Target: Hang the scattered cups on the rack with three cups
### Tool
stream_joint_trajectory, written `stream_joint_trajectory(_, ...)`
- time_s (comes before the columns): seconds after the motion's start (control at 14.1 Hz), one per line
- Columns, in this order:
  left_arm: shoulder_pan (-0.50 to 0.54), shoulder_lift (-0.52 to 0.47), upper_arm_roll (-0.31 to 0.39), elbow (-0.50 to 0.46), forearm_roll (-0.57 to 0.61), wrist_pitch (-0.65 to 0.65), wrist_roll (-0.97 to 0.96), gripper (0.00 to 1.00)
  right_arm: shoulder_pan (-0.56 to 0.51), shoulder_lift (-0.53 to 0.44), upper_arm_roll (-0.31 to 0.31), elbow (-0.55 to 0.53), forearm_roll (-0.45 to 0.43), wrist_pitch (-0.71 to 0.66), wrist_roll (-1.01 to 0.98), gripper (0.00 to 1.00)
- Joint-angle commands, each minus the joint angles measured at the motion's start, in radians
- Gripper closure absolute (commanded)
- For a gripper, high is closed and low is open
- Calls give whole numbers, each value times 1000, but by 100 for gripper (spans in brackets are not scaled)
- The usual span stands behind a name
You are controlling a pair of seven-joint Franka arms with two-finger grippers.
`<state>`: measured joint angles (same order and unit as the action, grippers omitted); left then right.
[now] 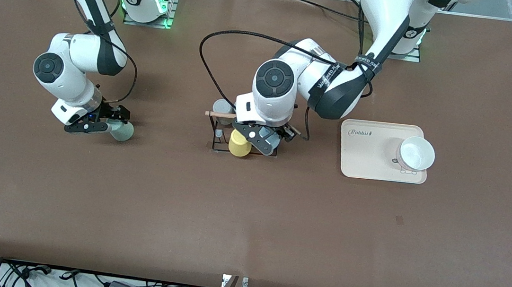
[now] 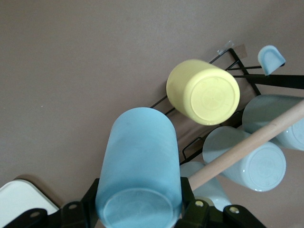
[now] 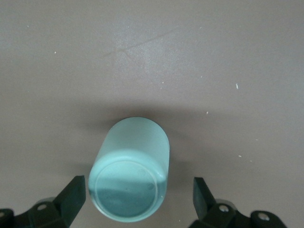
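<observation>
Blue cup (image 2: pixel 138 173) clamped base-first in left gripper (image 2: pixel 137 209), fingers pressed on both sides, held over the rack (image 1: pixel 219 132) at table centre. Rack: black wire frame, wooden rod (image 2: pixel 247 145) across top; yellow tumbler (image 1: pixel 240 143) sits at its 6 o'clock edge in the front view, pale grey tumblers (image 2: pixel 251 159) on pegs beside it. Green cup (image 3: pixel 130 171) stands upside down on the table toward the right arm's end, at 9 o'clock from the rack. Right gripper (image 3: pixel 137 197) spread wide around it, fingers apart from its sides, probably not touching. Beige tray (image 1: pixel 364 155) with white bowl (image 1: pixel 416 153) at rack's 3 o'clock.
</observation>
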<state>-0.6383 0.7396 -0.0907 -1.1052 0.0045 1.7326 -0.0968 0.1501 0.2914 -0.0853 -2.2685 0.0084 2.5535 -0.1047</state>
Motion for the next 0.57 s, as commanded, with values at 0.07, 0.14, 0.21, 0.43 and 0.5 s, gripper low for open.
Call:
stream_joint_trajectory(0.07, -6, 32, 0, 39, 23, 1, 8, 68, 2, 5, 2, -13, -4, 24, -17, 0)
stream_joint_trajectory(0.14, -6, 38, 0, 39, 23, 1, 6, 68, 2, 5, 2, -13, -4, 28, -17, 0)
stream_joint_trajectory(0.21, -6, 41, 2, 38, 23, 1, 6, 68, 2, 5, 2, -13, -4, 30, -17, 0)
stream_joint_trajectory(0.43, -6, 41, 2, 25, 26, -1, 6, 68, 5, 8, 2, -13, -4, 30, -17, 0)
stream_joint_trajectory(0.5, -6, 41, 2, 10, 25, -1, 6, 68, 5, 8, 2, -13, -4, 30, -17, 0)
